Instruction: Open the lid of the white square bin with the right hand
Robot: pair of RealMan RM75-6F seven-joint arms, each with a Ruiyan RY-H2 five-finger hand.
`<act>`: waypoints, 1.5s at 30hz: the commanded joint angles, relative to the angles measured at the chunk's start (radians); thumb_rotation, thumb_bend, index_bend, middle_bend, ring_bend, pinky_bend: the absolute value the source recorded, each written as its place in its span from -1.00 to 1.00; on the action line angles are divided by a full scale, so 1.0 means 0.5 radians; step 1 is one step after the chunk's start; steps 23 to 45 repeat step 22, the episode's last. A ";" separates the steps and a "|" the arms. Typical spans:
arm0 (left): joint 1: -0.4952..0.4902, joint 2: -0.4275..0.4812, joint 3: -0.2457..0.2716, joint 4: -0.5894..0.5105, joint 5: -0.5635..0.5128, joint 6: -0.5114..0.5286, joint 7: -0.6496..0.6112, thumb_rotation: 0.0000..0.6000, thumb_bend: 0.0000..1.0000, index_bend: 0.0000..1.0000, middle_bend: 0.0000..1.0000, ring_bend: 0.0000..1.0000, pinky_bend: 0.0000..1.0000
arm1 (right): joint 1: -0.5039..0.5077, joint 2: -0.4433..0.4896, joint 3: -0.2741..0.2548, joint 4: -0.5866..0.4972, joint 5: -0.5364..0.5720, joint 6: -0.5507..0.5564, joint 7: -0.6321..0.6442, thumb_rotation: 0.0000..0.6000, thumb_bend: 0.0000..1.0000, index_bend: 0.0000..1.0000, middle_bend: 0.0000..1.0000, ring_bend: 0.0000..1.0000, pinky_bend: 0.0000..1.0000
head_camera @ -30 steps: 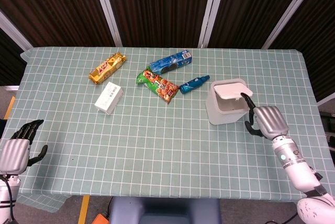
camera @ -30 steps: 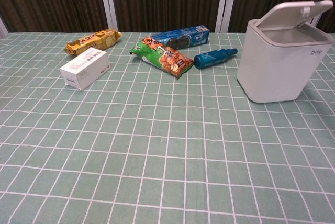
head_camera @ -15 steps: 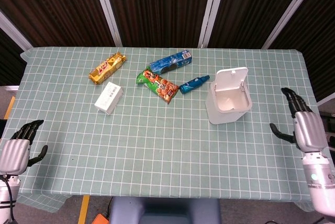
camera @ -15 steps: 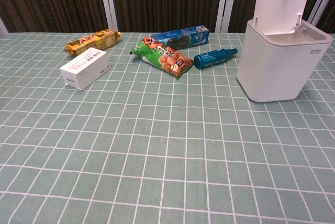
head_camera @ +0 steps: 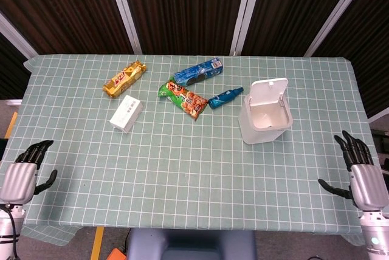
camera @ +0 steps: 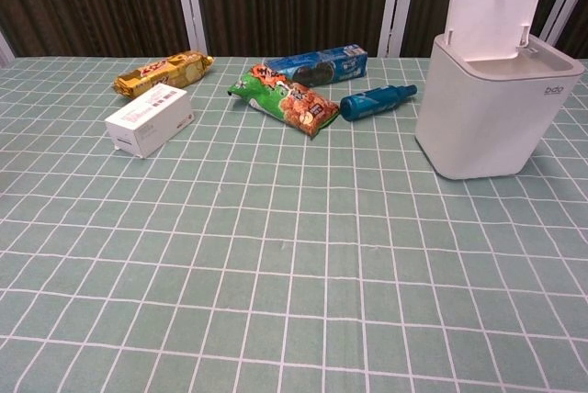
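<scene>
The white square bin (head_camera: 262,123) (camera: 491,113) stands at the right of the table. Its lid (head_camera: 270,91) (camera: 493,7) is raised upright on the far hinge, and the inside shows empty. My right hand (head_camera: 361,175) hangs off the table's front right corner, well clear of the bin, fingers spread and holding nothing. At the front left corner my left hand (head_camera: 23,171) is open and empty too. Neither hand appears in the chest view.
Left of the bin lie a blue bottle (head_camera: 225,97), a blue biscuit pack (head_camera: 197,71), a green-orange snack bag (head_camera: 183,99), a gold snack bar (head_camera: 124,78) and a white box (head_camera: 126,113). A green checked cloth (head_camera: 182,169) covers the table.
My right hand left the lid's edge and drew back to the front right, off the table. The lid swung from half-raised to fully upright. The left hand stayed put.
</scene>
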 commanded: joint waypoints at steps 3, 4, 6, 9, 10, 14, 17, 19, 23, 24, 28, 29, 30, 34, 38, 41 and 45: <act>-0.005 -0.010 0.001 0.008 0.001 -0.007 0.015 1.00 -0.23 -0.77 -0.72 -0.68 -0.36 | 0.039 -0.053 0.003 0.092 -0.017 -0.171 -0.040 1.00 -0.62 -1.00 -1.00 -1.00 -0.78; -0.005 -0.011 0.000 0.009 -0.002 -0.008 0.014 1.00 -0.23 -0.77 -0.72 -0.68 -0.36 | 0.041 -0.057 0.006 0.097 -0.028 -0.173 -0.045 1.00 -0.62 -1.00 -1.00 -1.00 -0.78; -0.005 -0.013 -0.002 0.013 -0.009 -0.012 0.012 1.00 -0.23 -0.77 -0.72 -0.68 -0.36 | 0.032 -0.073 0.020 0.112 -0.049 -0.147 -0.040 1.00 -0.62 -1.00 -1.00 -1.00 -0.78; -0.005 -0.015 -0.005 0.015 -0.013 -0.012 0.004 1.00 -0.23 -0.77 -0.72 -0.68 -0.36 | 0.003 -0.096 0.040 0.132 -0.067 -0.092 -0.020 1.00 -0.62 -1.00 -1.00 -1.00 -0.78; -0.005 -0.015 -0.006 0.017 -0.013 -0.012 0.002 1.00 -0.23 -0.77 -0.72 -0.68 -0.36 | -0.004 -0.099 0.044 0.134 -0.070 -0.082 -0.014 1.00 -0.62 -1.00 -1.00 -1.00 -0.78; -0.002 -0.017 -0.010 0.019 -0.019 -0.008 0.002 1.00 -0.23 -0.77 -0.72 -0.68 -0.36 | -0.021 -0.096 0.051 0.134 -0.079 -0.078 -0.001 1.00 -0.62 -1.00 -1.00 -1.00 -0.78; -0.004 -0.019 -0.010 0.020 -0.020 -0.010 0.003 1.00 -0.23 -0.77 -0.72 -0.68 -0.36 | -0.023 -0.091 0.054 0.132 -0.084 -0.095 -0.002 1.00 -0.62 -1.00 -1.00 -1.00 -0.78; -0.004 -0.019 -0.008 0.017 -0.018 -0.011 0.007 1.00 -0.23 -0.77 -0.72 -0.68 -0.36 | -0.024 -0.088 0.056 0.130 -0.089 -0.105 -0.002 1.00 -0.62 -1.00 -1.00 -1.00 -0.78; -0.004 -0.018 -0.005 0.015 -0.013 -0.011 0.011 1.00 -0.23 -0.77 -0.72 -0.68 -0.36 | -0.030 -0.089 0.062 0.129 -0.095 -0.108 -0.008 1.00 -0.62 -1.00 -1.00 -1.00 -0.78; -0.004 -0.018 -0.005 0.015 -0.013 -0.011 0.011 1.00 -0.23 -0.77 -0.72 -0.68 -0.36 | -0.030 -0.089 0.062 0.129 -0.095 -0.108 -0.008 1.00 -0.62 -1.00 -1.00 -1.00 -0.78; -0.004 -0.018 -0.005 0.015 -0.013 -0.011 0.011 1.00 -0.23 -0.77 -0.72 -0.68 -0.36 | -0.030 -0.089 0.062 0.129 -0.095 -0.108 -0.008 1.00 -0.62 -1.00 -1.00 -1.00 -0.78; -0.004 -0.018 -0.005 0.015 -0.013 -0.011 0.011 1.00 -0.23 -0.77 -0.72 -0.68 -0.36 | -0.030 -0.089 0.062 0.129 -0.095 -0.108 -0.008 1.00 -0.62 -1.00 -1.00 -1.00 -0.78; -0.004 -0.018 -0.005 0.015 -0.013 -0.011 0.011 1.00 -0.23 -0.77 -0.72 -0.68 -0.36 | -0.030 -0.089 0.062 0.129 -0.095 -0.108 -0.008 1.00 -0.62 -1.00 -1.00 -1.00 -0.78; -0.004 -0.018 -0.005 0.015 -0.013 -0.011 0.011 1.00 -0.23 -0.77 -0.72 -0.68 -0.36 | -0.030 -0.089 0.062 0.129 -0.095 -0.108 -0.008 1.00 -0.62 -1.00 -1.00 -1.00 -0.78; -0.004 -0.018 -0.005 0.015 -0.013 -0.011 0.011 1.00 -0.23 -0.77 -0.72 -0.68 -0.36 | -0.030 -0.089 0.062 0.129 -0.095 -0.108 -0.008 1.00 -0.62 -1.00 -1.00 -1.00 -0.78; -0.004 -0.018 -0.005 0.015 -0.013 -0.011 0.011 1.00 -0.23 -0.77 -0.72 -0.68 -0.36 | -0.030 -0.089 0.062 0.129 -0.095 -0.108 -0.008 1.00 -0.62 -1.00 -1.00 -1.00 -0.78; -0.004 -0.018 -0.005 0.015 -0.013 -0.011 0.011 1.00 -0.23 -0.77 -0.72 -0.68 -0.36 | -0.030 -0.089 0.062 0.129 -0.095 -0.108 -0.008 1.00 -0.62 -1.00 -1.00 -1.00 -0.78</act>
